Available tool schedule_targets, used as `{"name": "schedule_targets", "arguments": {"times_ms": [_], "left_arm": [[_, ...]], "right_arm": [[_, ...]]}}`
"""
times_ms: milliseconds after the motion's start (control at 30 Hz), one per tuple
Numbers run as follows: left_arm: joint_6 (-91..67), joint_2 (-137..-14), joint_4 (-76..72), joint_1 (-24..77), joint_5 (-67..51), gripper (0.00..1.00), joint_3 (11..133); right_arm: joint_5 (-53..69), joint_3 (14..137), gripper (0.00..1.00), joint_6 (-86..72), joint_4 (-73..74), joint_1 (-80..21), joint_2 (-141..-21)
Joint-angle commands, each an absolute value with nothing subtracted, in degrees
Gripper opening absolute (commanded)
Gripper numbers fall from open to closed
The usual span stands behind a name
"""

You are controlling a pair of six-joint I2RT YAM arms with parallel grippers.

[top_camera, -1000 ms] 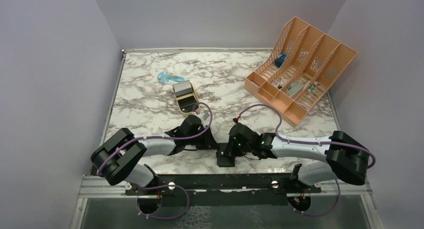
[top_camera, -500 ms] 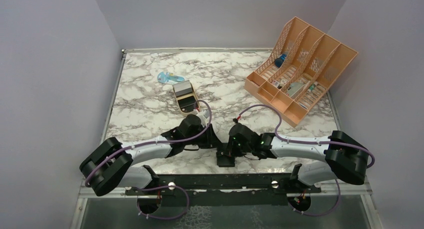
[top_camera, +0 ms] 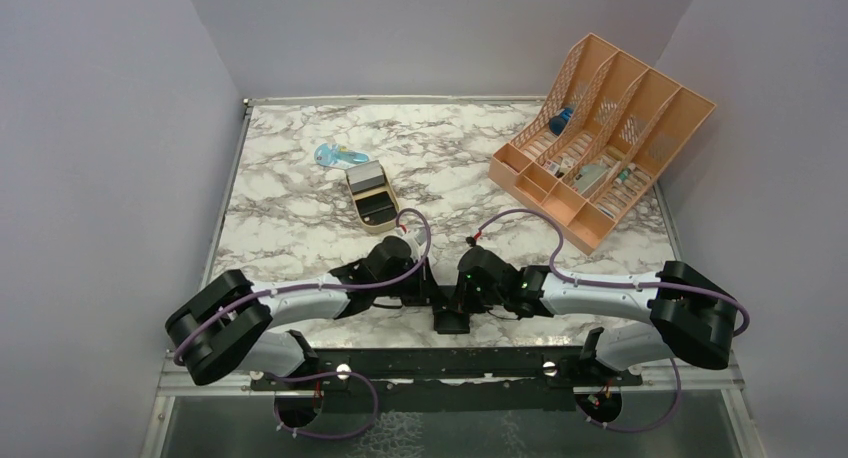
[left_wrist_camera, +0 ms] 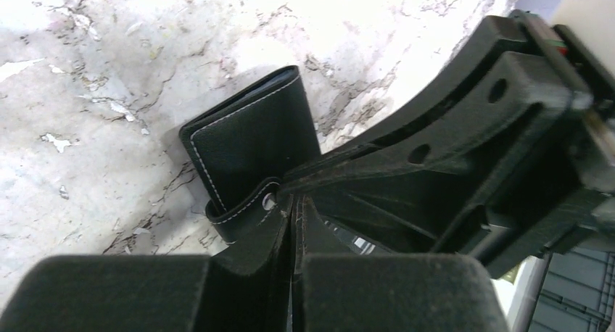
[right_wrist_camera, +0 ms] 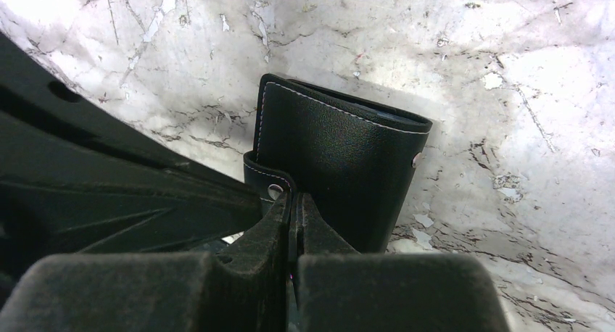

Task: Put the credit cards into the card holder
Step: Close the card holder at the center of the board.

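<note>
The black card holder (top_camera: pixel 452 321) lies closed near the table's front edge, between the two arms. In the left wrist view it (left_wrist_camera: pixel 250 136) shows white stitching and a snap strap (left_wrist_camera: pixel 243 209). My left gripper (left_wrist_camera: pixel 294 216) is shut on that strap. My right gripper (right_wrist_camera: pixel 294 205) is shut on the same strap (right_wrist_camera: pixel 262 180) from the other side, against the card holder (right_wrist_camera: pixel 341 158). In the top view the left gripper (top_camera: pixel 432 296) and right gripper (top_camera: pixel 453 300) meet tip to tip. No credit cards show; they are hidden or out of view.
A gold tin (top_camera: pixel 372 196) with a grey lid stands behind the left arm. A pale blue object (top_camera: pixel 338 156) lies beyond it. An orange slotted organizer (top_camera: pixel 600 138) with small items fills the back right.
My left arm has moved a little, and its gripper has shut at the card holder, meeting the right gripper. The right arm has barely moved.
</note>
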State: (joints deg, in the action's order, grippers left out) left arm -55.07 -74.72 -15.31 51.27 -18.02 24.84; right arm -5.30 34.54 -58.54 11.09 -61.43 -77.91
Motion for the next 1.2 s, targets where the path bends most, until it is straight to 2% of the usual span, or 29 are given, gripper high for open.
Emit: {"name": "schedule_targets", "arguments": {"times_ms": [0,433,800,1033,1167], "left_arm": [[-55.1,-77.2,-15.6,51.7,-16.0,0.03,24.3],[-53.0,-81.6,-12.6,51.9,-12.4,0.03,25.3],[-53.6,-79.6,-10.9,52.5,-11.2,0.03,22.6],[-52.6,-75.9,-6.7,52.5,-10.3,0.13,26.8],[-52.6,-73.6,-5.1,52.5,-9.7,0.15,28.6]], "right_arm": [[-7.4,34.5,0.01,-58.8,13.4,-61.3,-78.9],[-7.4,34.3,0.01,-59.0,13.2,-61.3,-79.7],[-4.8,33.0,0.01,-58.8,10.4,-61.3,-79.3],[-5.0,37.7,0.01,-54.9,10.4,-61.3,-76.1],[-3.8,37.7,0.01,-55.4,9.7,-61.3,-75.2]]}}
